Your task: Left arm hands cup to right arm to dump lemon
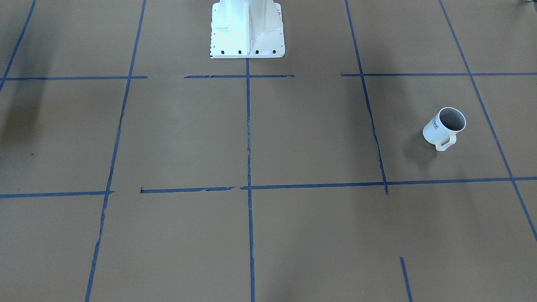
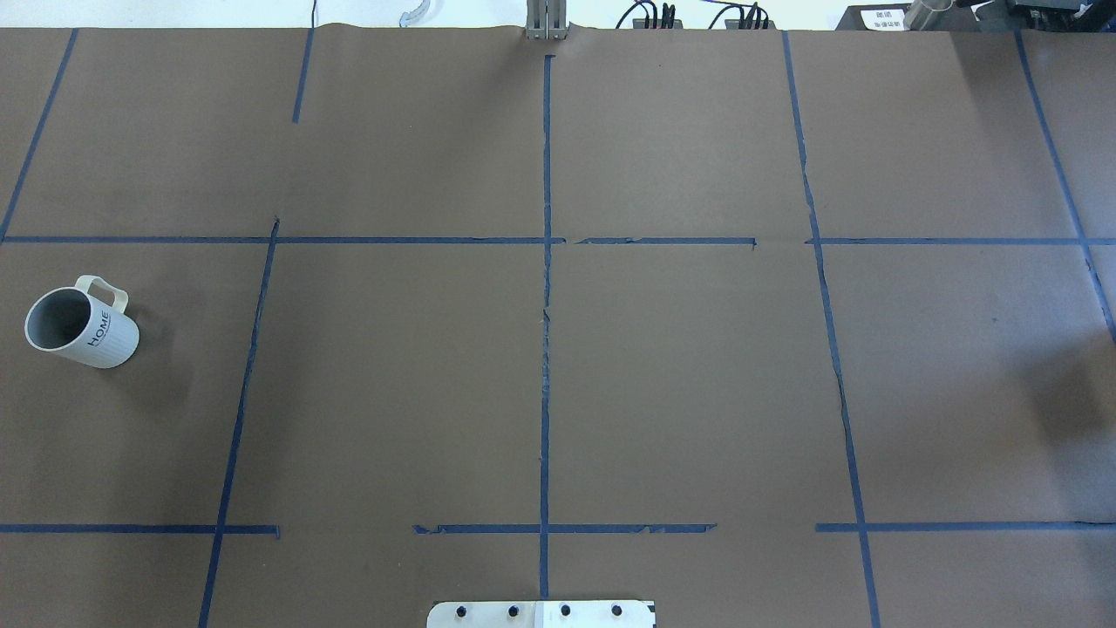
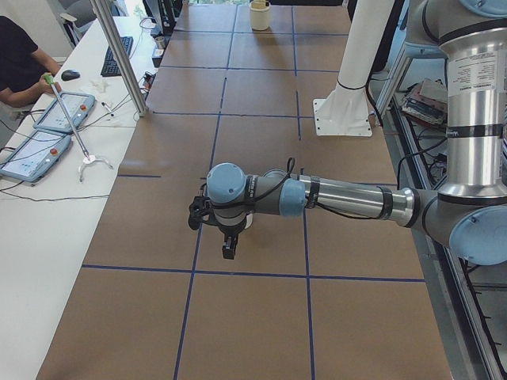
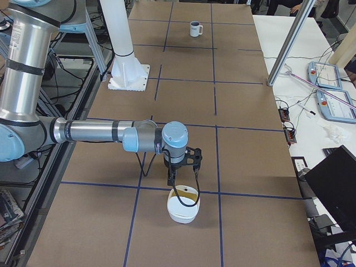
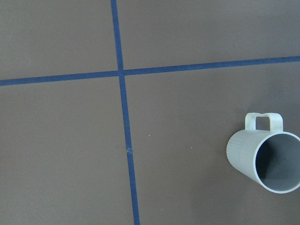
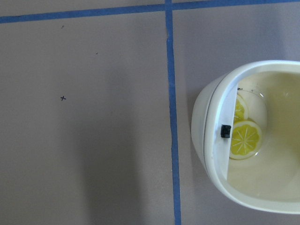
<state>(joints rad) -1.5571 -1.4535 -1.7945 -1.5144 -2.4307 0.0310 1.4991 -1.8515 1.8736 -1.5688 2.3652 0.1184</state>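
The cup [image 2: 80,327], a white mug with "HOME" lettering, stands upright at the table's far left; it also shows in the front view [image 1: 444,128] and the right side view [image 4: 194,29]. Its grey inside [image 5: 276,164] looks empty in the left wrist view. The left gripper [image 3: 226,237] hangs over that spot and hides most of the cup in the left view. The right gripper [image 4: 183,177] hangs just above a white bowl [image 4: 182,207]. Two yellow lemon slices [image 6: 243,139] lie in that bowl. I cannot tell whether either gripper is open or shut.
The white robot base [image 1: 247,29] stands at the table's middle edge. Blue tape lines [image 2: 546,349] grid the brown table. A white side table [image 3: 47,158] holds tablets and a seated operator's tools. A metal post [image 4: 286,47] stands by the far edge.
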